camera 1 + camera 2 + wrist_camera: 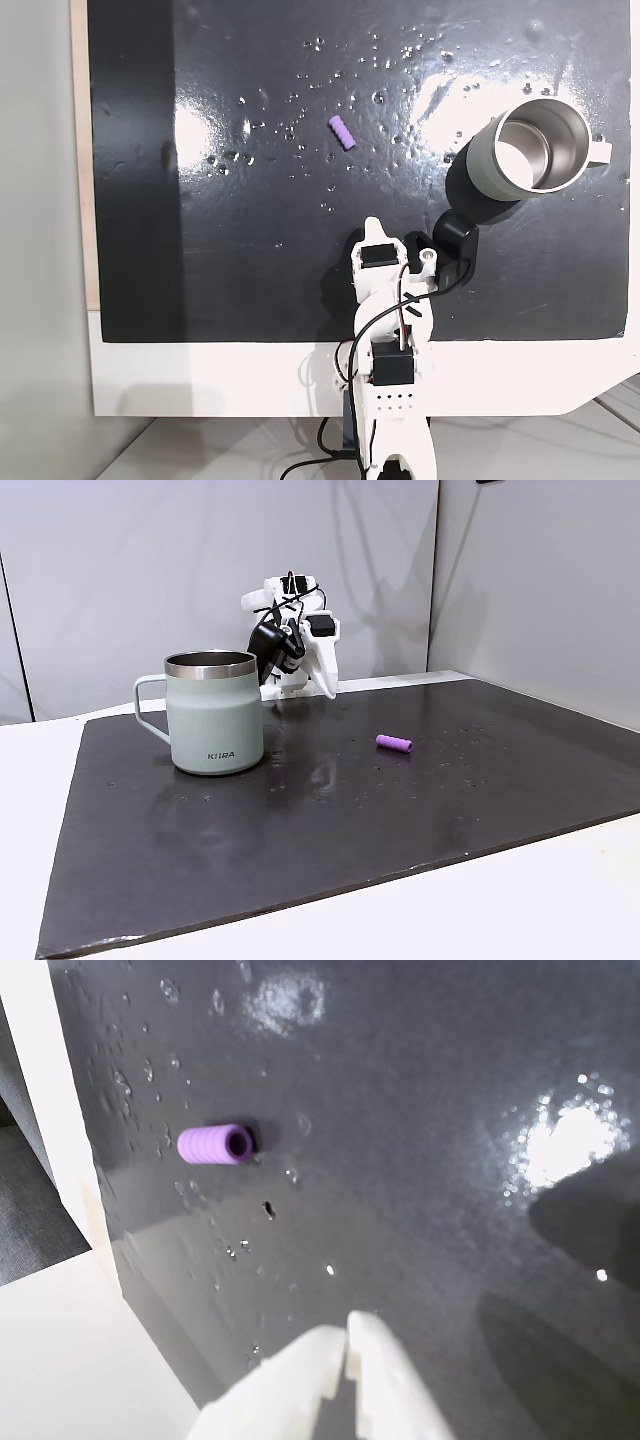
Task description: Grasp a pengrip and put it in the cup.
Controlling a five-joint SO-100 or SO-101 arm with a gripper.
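The pengrip [342, 132] is a small light-purple ribbed tube lying on its side on the black mat; it also shows as the pengrip [394, 743] and the pengrip [215, 1144]. The cup [530, 152], a grey-green steel mug with a shiny inside and a pale handle, stands upright at the mat's right in this fixed view and as the cup [214, 712] in the other. My gripper [347, 1338] is shut with nothing in it, its white fingers pressed together. It sits folded back near the arm's base as the gripper [372, 224] and the gripper [329, 690], well short of the pengrip and apart from the cup.
A black glossy mat [250, 280] with small specks and bright glare lies on a white table [200, 380]. The arm's base [395, 400] stands at the mat's near edge. Grey walls [150, 560] rise behind the table.
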